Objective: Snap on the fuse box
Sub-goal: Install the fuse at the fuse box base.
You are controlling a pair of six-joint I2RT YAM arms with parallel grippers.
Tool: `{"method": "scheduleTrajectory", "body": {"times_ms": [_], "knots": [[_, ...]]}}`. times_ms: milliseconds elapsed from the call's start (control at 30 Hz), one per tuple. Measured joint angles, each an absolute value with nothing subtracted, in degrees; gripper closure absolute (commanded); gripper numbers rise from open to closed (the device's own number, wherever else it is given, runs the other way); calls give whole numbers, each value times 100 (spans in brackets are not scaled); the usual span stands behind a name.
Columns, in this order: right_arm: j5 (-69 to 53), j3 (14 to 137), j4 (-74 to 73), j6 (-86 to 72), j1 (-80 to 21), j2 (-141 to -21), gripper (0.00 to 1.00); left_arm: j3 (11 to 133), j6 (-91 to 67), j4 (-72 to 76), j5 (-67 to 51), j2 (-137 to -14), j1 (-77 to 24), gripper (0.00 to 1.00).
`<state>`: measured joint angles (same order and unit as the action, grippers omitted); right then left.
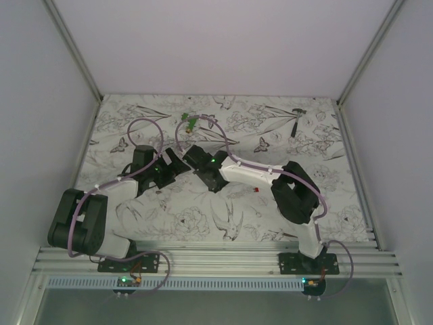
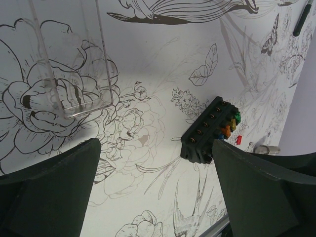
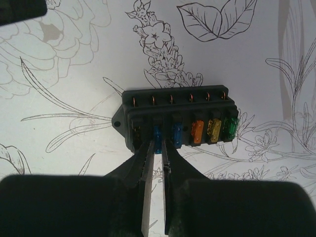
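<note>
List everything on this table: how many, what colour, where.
black rectangular plastic fuse box: one, black, mid-table
blade fuses: six, one dark, two blue, orange, yellow, green, seated in box
clear plastic cover: one, transparent, apart from the box
small loose red piece: one, red, beside the box
white-silver cylinder: one, near the red piece
small coloured cluster: one, mostly green, far centre
hammer-shaped tool: one, dark, far right
floral cloth: one, white with black drawings, covers table
left gripper: one, black, wide open, empty
right gripper: one, black, fingers nearly together at a blue fuse
</note>
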<state>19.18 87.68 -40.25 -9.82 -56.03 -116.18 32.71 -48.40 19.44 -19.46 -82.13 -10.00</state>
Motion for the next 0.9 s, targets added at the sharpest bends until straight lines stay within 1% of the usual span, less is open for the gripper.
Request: {"method": "scheduleTrajectory", "body": {"times_ms": [100,400,567,800,900], "knots": [[1859,8766,-4018,-989,-5601,-11605,71,3271,-4840,1944,-1955,-8213,-1000,1],[1697,8755,-3900,-989,-5601,-11229,63,3271,-4888,1944,-2038,-8213,-1007,4],[1516,8632,-3745,-989,-5511,-10890,63,3273,-4954,1940,-2156,-8213,-1098,10],[991,8228,-3518,-1072,-4842,-10530,68,3406,-5017,1879,-2333,-8429,-1573,19],[657,8189,-3411,-1087,-4786,-10525,70,3479,-5022,1802,-2390,-8556,-1721,21]]}}
